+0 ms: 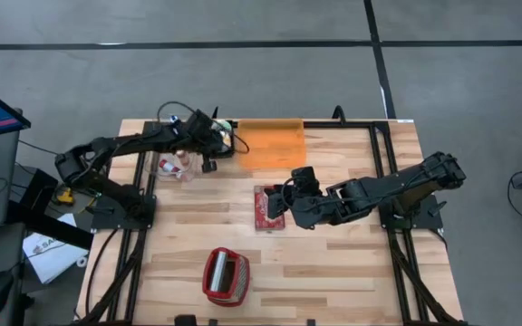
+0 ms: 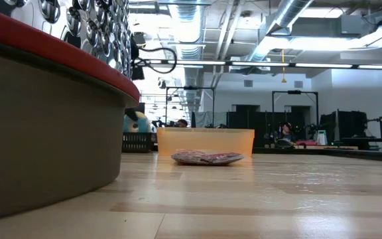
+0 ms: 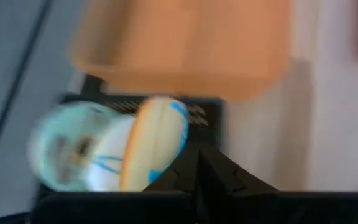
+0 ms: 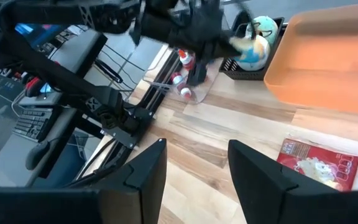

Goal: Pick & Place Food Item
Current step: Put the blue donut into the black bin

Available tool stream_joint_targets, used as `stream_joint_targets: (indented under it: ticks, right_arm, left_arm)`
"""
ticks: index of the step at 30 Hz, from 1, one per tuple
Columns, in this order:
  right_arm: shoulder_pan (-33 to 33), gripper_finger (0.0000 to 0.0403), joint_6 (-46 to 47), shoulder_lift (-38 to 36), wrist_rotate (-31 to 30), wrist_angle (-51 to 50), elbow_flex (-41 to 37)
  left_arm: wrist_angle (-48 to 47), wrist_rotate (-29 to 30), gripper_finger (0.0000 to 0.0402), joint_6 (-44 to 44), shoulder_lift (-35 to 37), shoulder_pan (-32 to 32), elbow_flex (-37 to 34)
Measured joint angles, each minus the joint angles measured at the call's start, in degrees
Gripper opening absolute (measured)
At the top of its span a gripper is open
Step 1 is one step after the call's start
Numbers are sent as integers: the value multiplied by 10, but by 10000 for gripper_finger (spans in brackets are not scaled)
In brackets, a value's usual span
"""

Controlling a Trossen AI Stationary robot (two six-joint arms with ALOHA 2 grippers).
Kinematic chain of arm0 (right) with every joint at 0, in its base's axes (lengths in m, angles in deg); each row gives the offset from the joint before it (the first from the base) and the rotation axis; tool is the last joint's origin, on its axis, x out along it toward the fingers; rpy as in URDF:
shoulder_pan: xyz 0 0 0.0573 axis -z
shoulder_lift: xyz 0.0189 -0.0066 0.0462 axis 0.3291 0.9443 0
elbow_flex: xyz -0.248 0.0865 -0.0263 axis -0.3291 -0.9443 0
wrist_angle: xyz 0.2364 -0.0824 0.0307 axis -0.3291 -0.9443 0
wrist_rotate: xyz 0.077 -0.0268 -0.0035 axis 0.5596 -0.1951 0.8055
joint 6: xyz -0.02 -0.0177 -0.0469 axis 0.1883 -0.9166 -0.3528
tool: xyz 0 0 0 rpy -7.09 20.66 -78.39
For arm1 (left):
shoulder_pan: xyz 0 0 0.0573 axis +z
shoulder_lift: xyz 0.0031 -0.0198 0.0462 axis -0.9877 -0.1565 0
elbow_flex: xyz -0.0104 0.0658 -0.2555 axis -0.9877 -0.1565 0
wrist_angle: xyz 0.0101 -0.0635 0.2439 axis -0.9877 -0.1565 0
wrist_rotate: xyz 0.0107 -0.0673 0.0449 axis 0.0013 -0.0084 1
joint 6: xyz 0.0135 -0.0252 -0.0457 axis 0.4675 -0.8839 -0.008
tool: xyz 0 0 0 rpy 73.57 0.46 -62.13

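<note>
Red basket (image 2: 45, 99) stands at the front of the surface (image 1: 333, 272), untouched. At the back left, the left claw (image 3: 197, 165) is fully closed beside a round item (image 3: 104, 152); whether it grips that item cannot be told. Tray (image 1: 270, 145) shows nothing inside. Packet (image 1: 266, 206) lies flat mid-surface, short of the tray. Right claw (image 4: 197, 149) hovers near the packet, partly open and holding nothing. Judgement: pick not confirmed, placement not yet done.
</note>
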Motion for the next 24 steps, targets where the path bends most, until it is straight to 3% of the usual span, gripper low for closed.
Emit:
stream_joint_targets:
  ticks: [7, 19, 24]
  right_arm:
    - [1, 163, 13, 0, 0, -21, 0]
    - [1, 163, 20, 0, -6, -21, 0]
    - [1, 163, 28, 0, -7, -25, 0]
  left_arm:
    - [11, 0, 4, 0, 7, 44, 37]
    - [32, -41, 6, -17, -2, 86, 40]
    - [-44, -97, 22, -16, 29, 69, 40]
